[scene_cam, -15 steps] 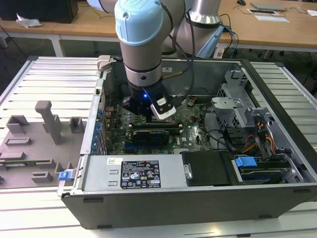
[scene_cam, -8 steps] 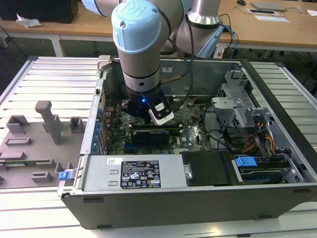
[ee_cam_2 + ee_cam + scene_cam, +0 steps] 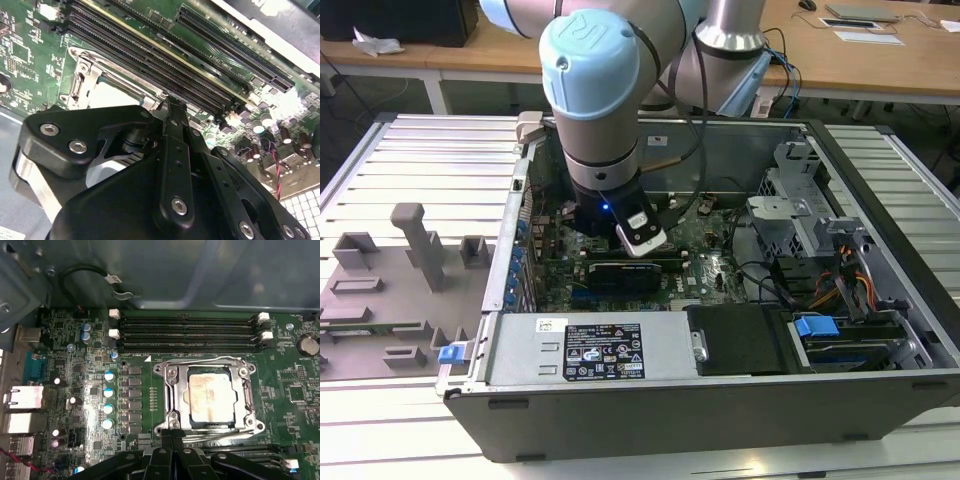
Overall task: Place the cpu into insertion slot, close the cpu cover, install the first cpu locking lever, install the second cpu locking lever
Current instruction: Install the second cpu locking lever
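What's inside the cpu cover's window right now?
In the first wrist view, the cpu sits in the socket, its pale metal top showing through the window of the closed cpu cover. The chip's edges and the socket contacts lie hidden under the frame. The tool sits at the socket's edge.

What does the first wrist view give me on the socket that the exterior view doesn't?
First wrist view: the cpu seated in the socket, the cpu cover closed flat around it, and the memory slots beside it. Exterior view: the whole open computer case, its power supply, and the arm's wrist hanging over the motherboard, hiding the socket. Both: the green motherboard and the gripper near the socket.
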You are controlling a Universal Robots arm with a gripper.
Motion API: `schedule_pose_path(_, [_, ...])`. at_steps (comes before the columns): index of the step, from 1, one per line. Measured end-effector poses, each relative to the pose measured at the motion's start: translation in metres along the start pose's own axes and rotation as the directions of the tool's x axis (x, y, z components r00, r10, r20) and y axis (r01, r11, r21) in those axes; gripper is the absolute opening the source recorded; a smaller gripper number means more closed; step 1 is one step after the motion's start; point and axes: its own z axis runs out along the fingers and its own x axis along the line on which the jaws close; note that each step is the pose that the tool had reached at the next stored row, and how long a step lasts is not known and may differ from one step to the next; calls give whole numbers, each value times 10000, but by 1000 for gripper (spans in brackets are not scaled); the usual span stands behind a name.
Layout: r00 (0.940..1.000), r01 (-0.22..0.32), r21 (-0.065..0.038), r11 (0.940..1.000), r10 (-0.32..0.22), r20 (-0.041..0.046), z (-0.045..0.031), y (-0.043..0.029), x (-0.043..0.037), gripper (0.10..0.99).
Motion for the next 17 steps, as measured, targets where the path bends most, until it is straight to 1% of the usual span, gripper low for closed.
schedule_pose_path(1, [10000,-3,-30,10000,3,1,14,-3,2,106])
schedule_pose_path(6, [10000,-7,-87,10000,7,-1,61,-7,9,106])
schedule_pose_path(10, [10000,-8,-98,10000,8,-1,80,10,20,106])
schedule_pose_path(13, [10000,-9,-97,10000,9,-1,88,40,32,106])
schedule_pose_path(17, [10000,-8,-98,10000,8,-2,100,42,41,106])
